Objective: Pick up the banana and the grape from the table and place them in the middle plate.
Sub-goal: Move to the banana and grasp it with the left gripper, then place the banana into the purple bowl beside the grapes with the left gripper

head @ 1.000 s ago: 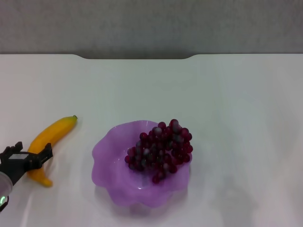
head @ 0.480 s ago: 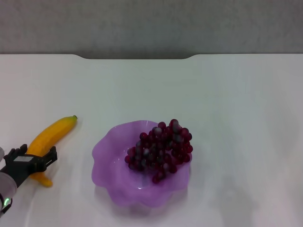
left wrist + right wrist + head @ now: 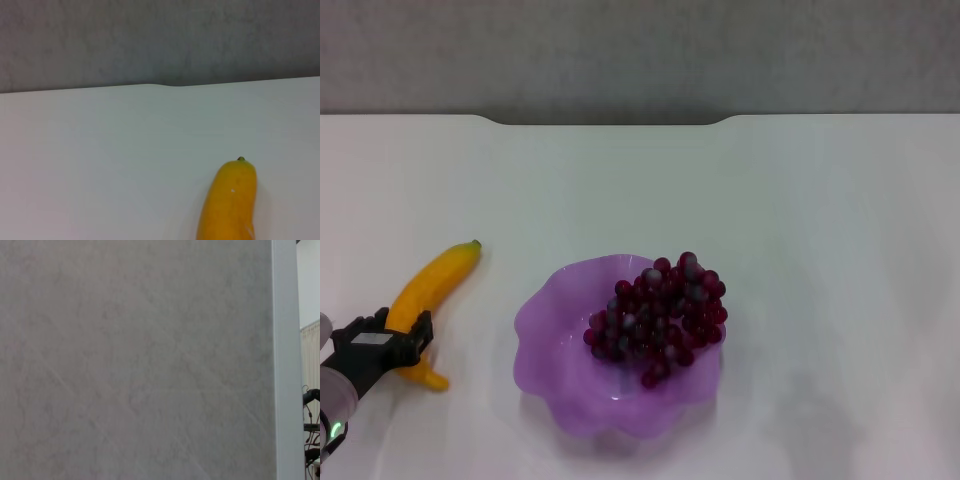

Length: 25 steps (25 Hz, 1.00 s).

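Left tool (image 3: 392, 335) now astride banana (image 3: 432, 285)

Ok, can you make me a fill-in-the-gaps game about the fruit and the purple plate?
1. The grape bunch lies in the ____ middle plate.
2. The banana lies on the white ____, to the robot's left of the plate.
3. The left gripper is at the banana's ____ end, the one without the green tip.
4. The number of robot arms in the head view is ____.

Missing words: purple; table; near; one
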Available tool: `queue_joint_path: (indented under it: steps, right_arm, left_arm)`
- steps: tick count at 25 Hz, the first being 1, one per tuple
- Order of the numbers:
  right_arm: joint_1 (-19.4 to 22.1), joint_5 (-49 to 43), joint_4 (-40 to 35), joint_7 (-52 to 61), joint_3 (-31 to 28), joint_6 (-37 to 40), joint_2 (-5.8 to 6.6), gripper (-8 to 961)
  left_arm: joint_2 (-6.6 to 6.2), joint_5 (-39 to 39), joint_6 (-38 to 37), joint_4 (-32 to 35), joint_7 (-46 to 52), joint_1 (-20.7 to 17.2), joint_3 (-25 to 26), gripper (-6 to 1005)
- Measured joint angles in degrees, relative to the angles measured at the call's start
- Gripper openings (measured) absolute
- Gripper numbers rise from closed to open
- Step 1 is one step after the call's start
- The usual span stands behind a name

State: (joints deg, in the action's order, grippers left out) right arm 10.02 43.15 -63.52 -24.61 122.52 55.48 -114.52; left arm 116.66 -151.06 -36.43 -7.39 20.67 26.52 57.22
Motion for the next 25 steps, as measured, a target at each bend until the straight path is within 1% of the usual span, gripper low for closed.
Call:
queue_joint_path:
  steps: [2,12,15,18,22,25]
  right_arm:
    - [0.0,0.0,0.0,0.0,0.0,0.0,0.00,0]
    - [0.0,0.0,0.0,0.0,0.0,0.0,0.00,0]
    - [0.0,0.0,0.0,0.1,0.0,0.0,0.00,0]
    - [-0.1,0.0,0.1,0.6,-0.1,-0.4,0.00,0]
    - [-0.5,0.0,0.7,0.8,-0.1,-0.5,0.00,0]
    - [-0.9,0.0,1.2,0.8,0.0,-0.6,0.00,0]
  left_arm:
    - [0.00,0.0,0.0,0.0,0.0,0.0,0.0,624]
    - [-0.11,0.3,0.1,0.0,0.0,0.0,0.4,518]
    - [-0.14,0.5,-0.1,0.0,0.2,0.0,0.7,518]
    - [-0.47,0.6,-0.2,-1.1,1.2,0.2,1.2,518]
    - [-0.82,0.6,-1.9,-3.1,1.7,-0.1,4.5,518]
    - [-0.87,0.6,-3.4,-3.4,1.8,-0.2,5.5,518]
